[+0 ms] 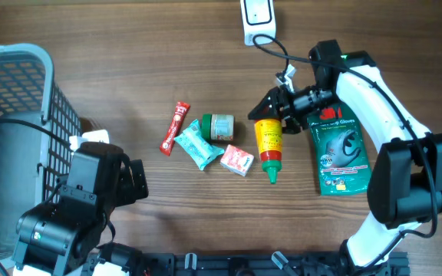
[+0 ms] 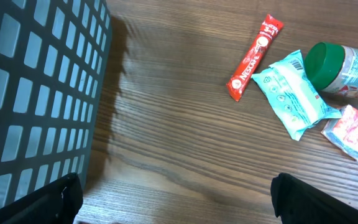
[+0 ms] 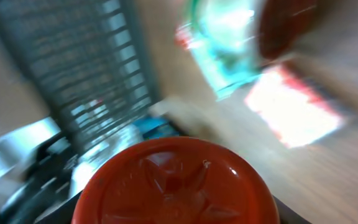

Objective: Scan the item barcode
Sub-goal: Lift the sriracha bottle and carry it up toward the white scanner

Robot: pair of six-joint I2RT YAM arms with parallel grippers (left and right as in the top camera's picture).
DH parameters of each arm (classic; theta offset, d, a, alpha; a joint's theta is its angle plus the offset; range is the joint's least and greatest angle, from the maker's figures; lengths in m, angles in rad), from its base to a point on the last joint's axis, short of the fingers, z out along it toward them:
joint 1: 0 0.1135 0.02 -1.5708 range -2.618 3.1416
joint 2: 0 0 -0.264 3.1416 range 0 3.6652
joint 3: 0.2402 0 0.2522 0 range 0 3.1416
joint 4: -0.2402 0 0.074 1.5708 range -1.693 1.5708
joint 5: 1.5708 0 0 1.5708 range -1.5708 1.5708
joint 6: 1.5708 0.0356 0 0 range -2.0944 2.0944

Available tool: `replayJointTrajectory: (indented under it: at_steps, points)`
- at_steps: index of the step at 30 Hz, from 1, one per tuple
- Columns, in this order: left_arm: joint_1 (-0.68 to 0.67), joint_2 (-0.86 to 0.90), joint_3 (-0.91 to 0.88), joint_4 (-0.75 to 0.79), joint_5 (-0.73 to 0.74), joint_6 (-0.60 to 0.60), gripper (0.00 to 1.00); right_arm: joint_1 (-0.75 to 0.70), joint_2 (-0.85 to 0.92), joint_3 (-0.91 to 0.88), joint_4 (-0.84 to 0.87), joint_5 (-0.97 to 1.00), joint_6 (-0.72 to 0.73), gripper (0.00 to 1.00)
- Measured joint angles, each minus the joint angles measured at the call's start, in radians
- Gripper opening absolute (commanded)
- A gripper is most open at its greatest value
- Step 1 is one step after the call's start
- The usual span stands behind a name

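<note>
A sauce bottle (image 1: 268,139) with a red body, yellow label and green cap is held above the wooden table, cap toward the front edge. My right gripper (image 1: 272,115) is shut on its base end. In the blurred right wrist view the bottle's round red bottom (image 3: 176,180) fills the space between the dark fingers. A white scanner (image 1: 258,17) stands at the back edge. My left gripper (image 2: 179,208) hangs open over bare wood at the front left, its fingers (image 2: 55,199) far apart with nothing between them.
A red stick sachet (image 1: 175,127), a teal wipes packet (image 1: 196,143), a green-lidded jar (image 1: 219,126) and a red-white sachet (image 1: 237,159) lie left of the bottle. A green gloves pack (image 1: 341,149) lies under the right arm. A grey basket (image 1: 21,69) stands at the left.
</note>
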Motion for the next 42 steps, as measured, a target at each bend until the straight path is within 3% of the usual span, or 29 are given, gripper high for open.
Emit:
replayJointTrajectory:
  at_steps: [6, 9, 11, 13, 22, 31, 32, 34, 39, 42]
  points:
    - [0.000, 0.000, 0.000, 0.000, 0.000, 0.000, 1.00, 0.027, 0.000, 0.000, -0.024, -0.312, -0.048, 0.36]
    - [0.000, 0.000, 0.000, 0.000, 0.000, 0.000, 1.00, 0.038, 0.000, 0.000, -0.028, -0.409, -0.016, 0.26]
    - [0.000, 0.000, 0.000, 0.000, 0.000, 0.000, 1.00, 0.040, 0.000, 0.000, -0.030, -0.431, 0.031, 0.12]
    - [0.000, 0.000, 0.000, 0.000, 0.000, 0.000, 1.00, 0.039, 0.000, 0.000, -0.034, -0.447, 0.096, 0.04]
    - [0.000, 0.000, 0.000, 0.000, 0.000, 0.000, 1.00, 0.039, 0.000, 0.000, -0.041, -0.459, 0.491, 0.05]
    - [0.000, 0.000, 0.000, 0.000, 0.000, 0.000, 1.00, 0.039, 0.000, 0.000, -0.025, -0.459, 0.586, 0.05]
    - [0.000, 0.000, 0.000, 0.000, 0.000, 0.000, 1.00, 0.039, 0.000, 0.000, -0.011, -0.459, 0.589, 0.08]
    - [0.000, 0.000, 0.000, 0.000, 0.000, 0.000, 1.00, 0.039, 0.000, -0.001, 0.052, -0.449, 0.609, 0.04]
    - [0.000, 0.000, 0.000, 0.000, 0.000, 0.000, 1.00, 0.039, 0.000, 0.000, 0.332, -0.262, 0.599, 0.04]
    - [0.000, 0.000, 0.000, 0.000, 0.000, 0.000, 1.00, 0.039, 0.000, -0.004, 0.556, -0.276, 0.586, 0.04]
